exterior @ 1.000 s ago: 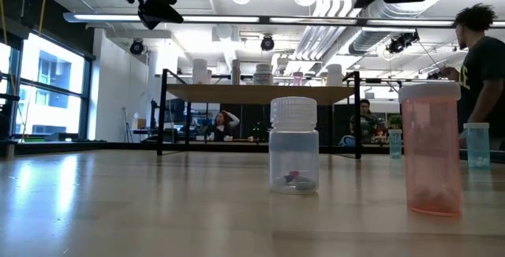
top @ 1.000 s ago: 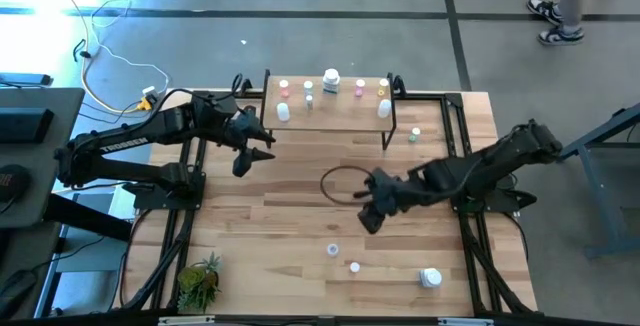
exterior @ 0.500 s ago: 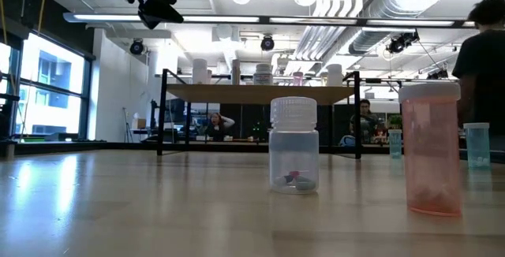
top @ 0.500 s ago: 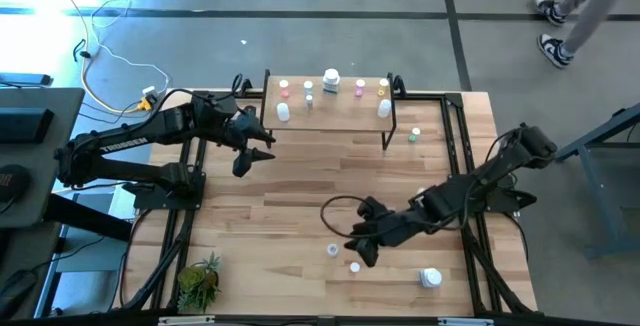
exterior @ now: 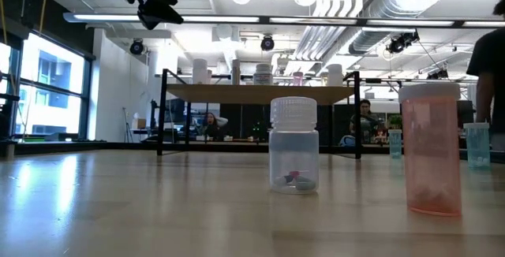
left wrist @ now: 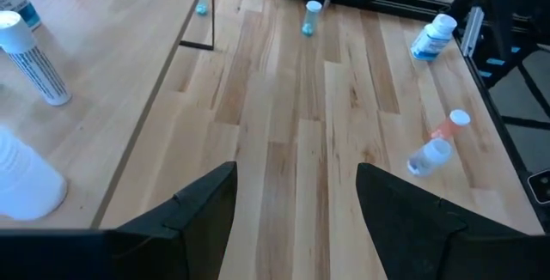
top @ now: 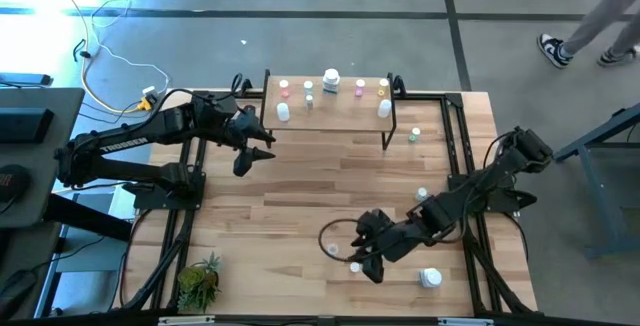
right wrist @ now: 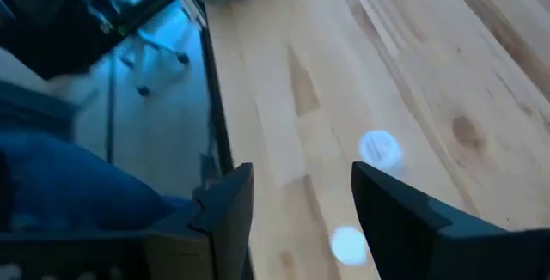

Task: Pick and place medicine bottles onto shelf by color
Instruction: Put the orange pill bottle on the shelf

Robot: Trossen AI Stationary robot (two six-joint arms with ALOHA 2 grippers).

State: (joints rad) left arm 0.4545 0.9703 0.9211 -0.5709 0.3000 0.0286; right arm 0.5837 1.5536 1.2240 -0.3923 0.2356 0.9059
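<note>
Bottles stand in a row on the shelf [top: 330,106] at upper centre; two small ones [top: 333,250] sit on the table [top: 300,196] at lower centre. Just beside them hovers the right gripper [top: 364,262], jaws parted, empty. Left gripper [top: 252,156], also parted and empty, waits upper left.
</note>
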